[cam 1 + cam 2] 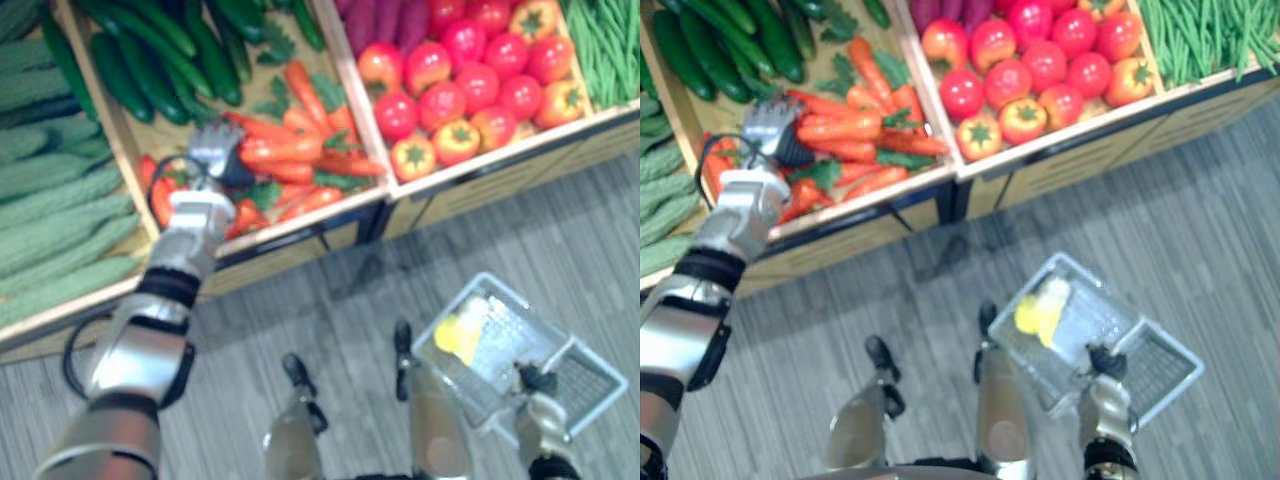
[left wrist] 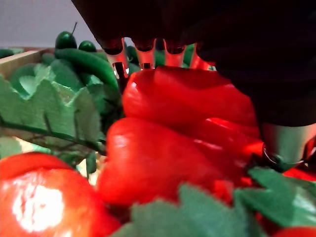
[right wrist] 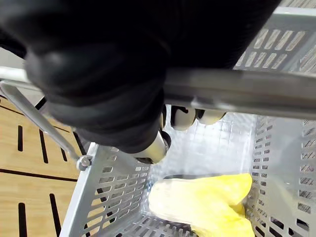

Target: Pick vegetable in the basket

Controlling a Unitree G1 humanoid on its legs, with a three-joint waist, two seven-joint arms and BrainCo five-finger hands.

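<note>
Left hand is clasping glossy carrots, slick skin risking a slip; right hand is gripping the grey plastic basket.

One grey basket holds one yellow vegetable; the crates carry several purple sweet potatoes and about fifteen tomatoes.

- Right hand: fingers curled round the metal handle of the basket.
- Basket contents: one yellow vegetable, lying on the bottom.
- Background: slotted wooden panel beside the basket.
</note>
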